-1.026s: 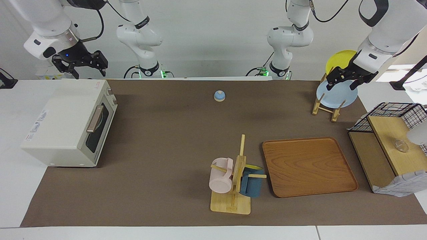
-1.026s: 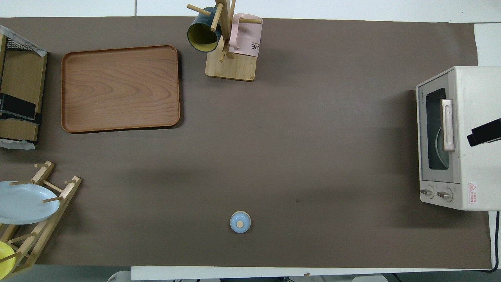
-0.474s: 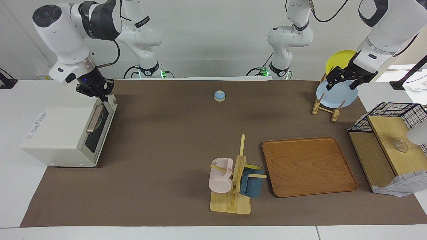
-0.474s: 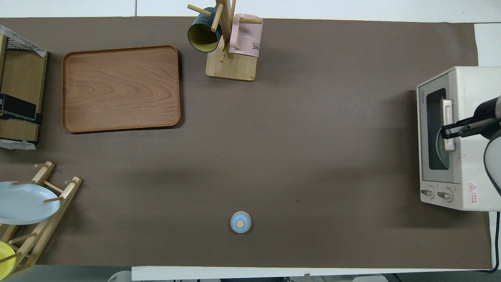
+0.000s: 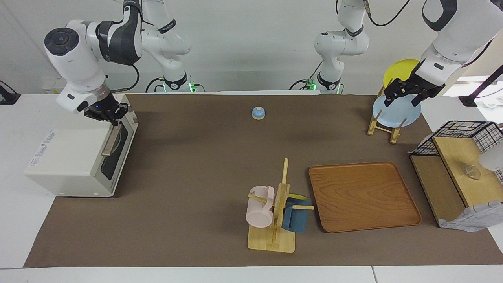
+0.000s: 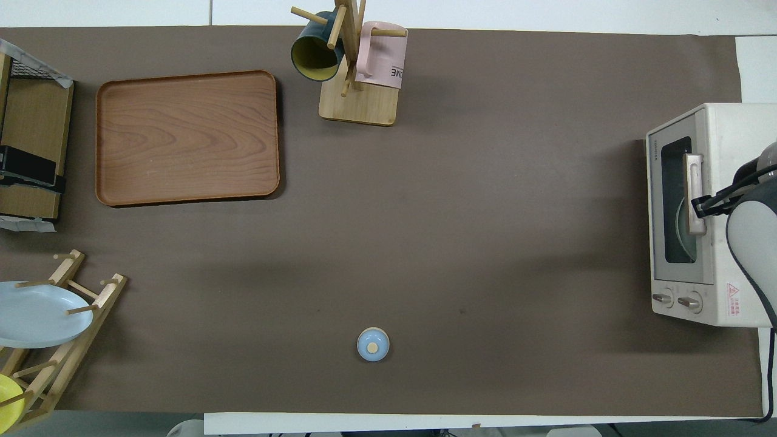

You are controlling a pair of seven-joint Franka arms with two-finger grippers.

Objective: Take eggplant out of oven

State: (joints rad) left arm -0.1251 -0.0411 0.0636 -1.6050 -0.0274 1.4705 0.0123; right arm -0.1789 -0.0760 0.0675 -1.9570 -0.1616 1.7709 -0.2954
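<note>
Oven [image 5: 74, 153]: cream-white box at the right arm's end of the table, dark glass door shut, tan bar handle [image 6: 694, 193], two knobs at the end nearer the robots. Eggplant not visible; only a pale curved rim shows through the glass. Right gripper [image 5: 111, 118] sits at the top of the handle; can't tell how wide its fingers are. Left gripper [image 5: 401, 94] waits over the plate rack [image 5: 383, 125], fingers spread, holding nothing. Counts: one oven, one wooden tray [image 5: 363, 195], two mugs, two plates, one bell [image 5: 258, 113].
</note>
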